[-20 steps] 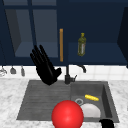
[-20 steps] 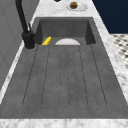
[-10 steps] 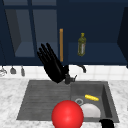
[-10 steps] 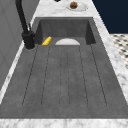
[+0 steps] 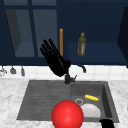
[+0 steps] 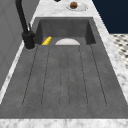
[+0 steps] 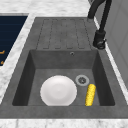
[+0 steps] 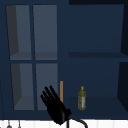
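Bottle [image 5: 81, 45] stands upright on the shelf; our left hand [image 5: 55, 61] hovers near it above the faucet [image 5: 68, 78], fingers straight, holding nothing. Right hand [image 5: 107, 124] shows low, grip unclear.

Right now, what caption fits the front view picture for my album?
Open left hand hovers above the black faucet, with a corn cob and white plate in the sink.

White plate [image 7: 58, 90] flat in sink basin [image 7: 32, 72], yellow corn cob [image 7: 90, 94] beside drain [image 7: 82, 80], black faucet [image 7: 100, 37] behind.
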Tool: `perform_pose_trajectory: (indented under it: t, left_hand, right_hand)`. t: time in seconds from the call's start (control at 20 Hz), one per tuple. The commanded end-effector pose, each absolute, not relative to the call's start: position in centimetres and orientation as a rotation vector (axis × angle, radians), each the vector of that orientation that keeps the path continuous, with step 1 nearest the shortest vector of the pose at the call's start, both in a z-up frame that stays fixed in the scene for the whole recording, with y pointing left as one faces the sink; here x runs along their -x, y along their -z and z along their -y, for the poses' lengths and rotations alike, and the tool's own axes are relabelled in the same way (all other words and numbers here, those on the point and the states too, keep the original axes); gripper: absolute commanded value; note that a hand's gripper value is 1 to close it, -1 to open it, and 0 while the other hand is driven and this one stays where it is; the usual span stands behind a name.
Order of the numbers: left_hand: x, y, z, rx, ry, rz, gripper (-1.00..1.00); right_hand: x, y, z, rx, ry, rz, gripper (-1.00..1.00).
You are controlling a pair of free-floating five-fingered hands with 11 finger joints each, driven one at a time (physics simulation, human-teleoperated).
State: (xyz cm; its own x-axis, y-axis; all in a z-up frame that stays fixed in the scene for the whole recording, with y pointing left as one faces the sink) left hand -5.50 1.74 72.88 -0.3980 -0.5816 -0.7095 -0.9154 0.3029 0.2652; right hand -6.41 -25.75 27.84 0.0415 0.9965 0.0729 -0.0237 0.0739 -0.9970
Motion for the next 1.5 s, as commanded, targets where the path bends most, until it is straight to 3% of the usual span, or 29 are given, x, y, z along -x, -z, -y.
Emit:
perform_pose_trajectory:
  t: [0.0,1.45]
  left_hand:
    - [3.3,-72.8,-2.4,1.371,-0.705,-2.123,-1.00]
    - [-8.7,-72.5,-3.4,1.391,-0.704,-2.212,-1.00]
  right_hand:
    - [6.4,-27.8,25.7,1.156,-1.137,1.195,0.00]
    - [6.4,-27.8,25.7,1.156,-1.137,1.195,0.00]
